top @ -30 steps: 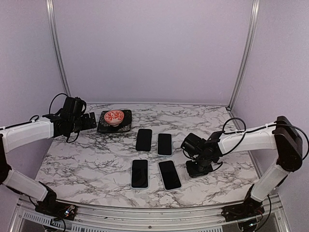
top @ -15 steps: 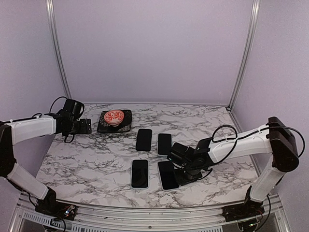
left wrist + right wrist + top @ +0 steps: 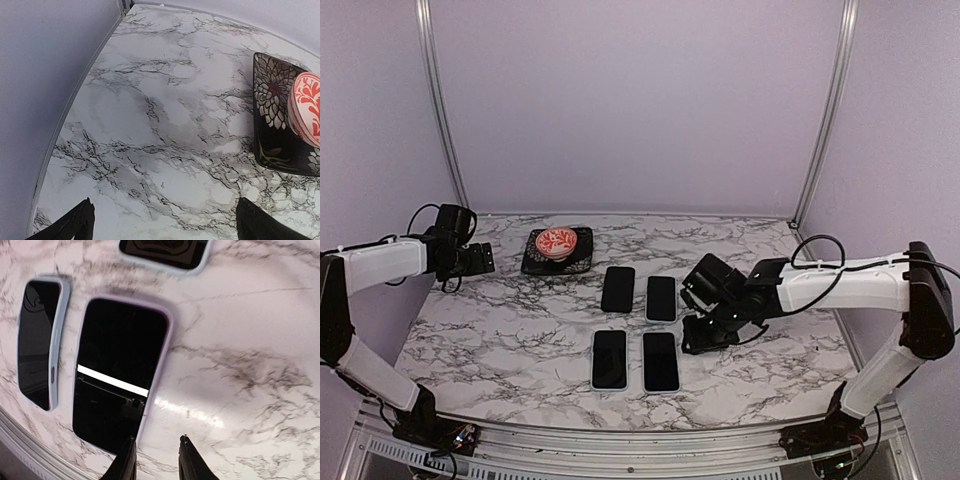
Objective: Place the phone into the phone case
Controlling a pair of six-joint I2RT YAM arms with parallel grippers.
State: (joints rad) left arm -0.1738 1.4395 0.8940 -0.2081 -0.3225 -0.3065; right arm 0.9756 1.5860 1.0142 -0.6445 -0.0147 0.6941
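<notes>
Four phones lie screen up in two rows at mid-table. The front right phone (image 3: 660, 361) sits in a pale lilac case (image 3: 167, 347), straight beside the front left phone (image 3: 609, 358) in a light blue case (image 3: 59, 340). Behind them lie a dark phone (image 3: 618, 289) and a white-rimmed phone (image 3: 661, 298). My right gripper (image 3: 698, 335) hovers just right of the front right phone. Its fingers are narrowly apart and empty (image 3: 155, 460). My left gripper (image 3: 480, 258) is wide open and empty (image 3: 162, 225) over bare marble at the far left.
A black patterned plate (image 3: 535, 262) with a red-and-white bowl (image 3: 557, 242) stands at the back left. It also shows at the right edge of the left wrist view (image 3: 272, 125). A metal frame and lilac walls bound the table.
My right gripper swept left against the front right phone, which now lies straight beside the front left one, then drew back to the right. My left arm drew back to the left.
</notes>
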